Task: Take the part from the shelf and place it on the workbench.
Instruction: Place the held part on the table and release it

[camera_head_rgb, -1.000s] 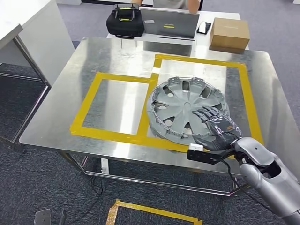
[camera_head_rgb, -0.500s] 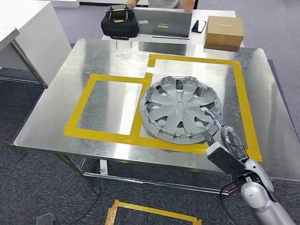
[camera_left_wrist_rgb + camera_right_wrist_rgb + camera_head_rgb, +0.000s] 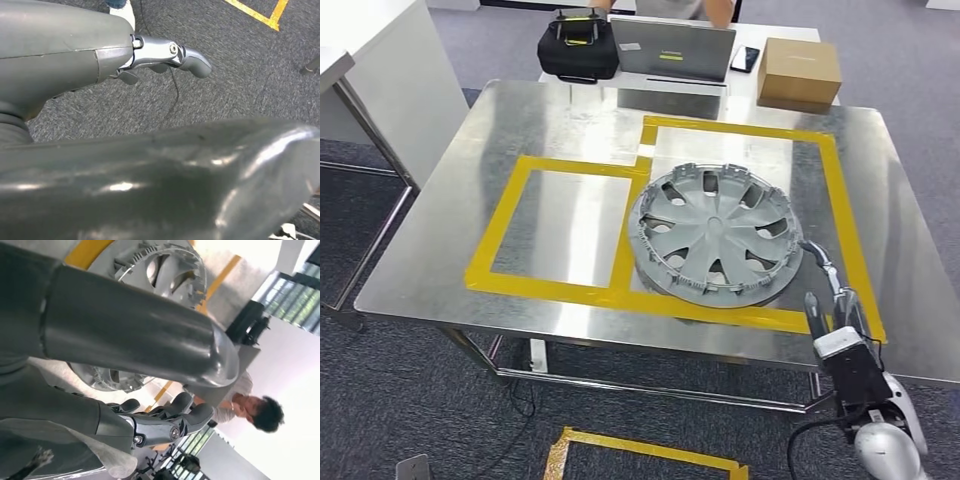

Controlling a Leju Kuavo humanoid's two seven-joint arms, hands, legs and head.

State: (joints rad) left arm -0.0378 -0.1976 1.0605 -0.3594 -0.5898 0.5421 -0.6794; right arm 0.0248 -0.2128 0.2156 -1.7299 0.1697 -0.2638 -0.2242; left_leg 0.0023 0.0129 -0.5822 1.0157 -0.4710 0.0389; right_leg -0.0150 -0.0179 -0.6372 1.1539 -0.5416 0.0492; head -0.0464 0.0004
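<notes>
My right hand (image 3: 832, 300) sits at the tabletop's (image 3: 546, 120) near right edge, just beside the wheel cover (image 3: 718, 235) and apart from it; its fingers are spread and hold nothing, though the wrist camera block hides the palm. My left hand (image 3: 166, 52) hangs over grey carpet, fingers loosely extended, nothing in it; the thumb cover blocks most of that view. The wheel cover lies flat, face down, inside the right yellow tape frame (image 3: 841, 200), its left rim overlapping the tape. Beyond the far edge stand a black bag (image 3: 578, 45), a laptop (image 3: 672, 50), a phone (image 3: 744, 58) and a cardboard box (image 3: 798, 72); a person there is cut off.
</notes>
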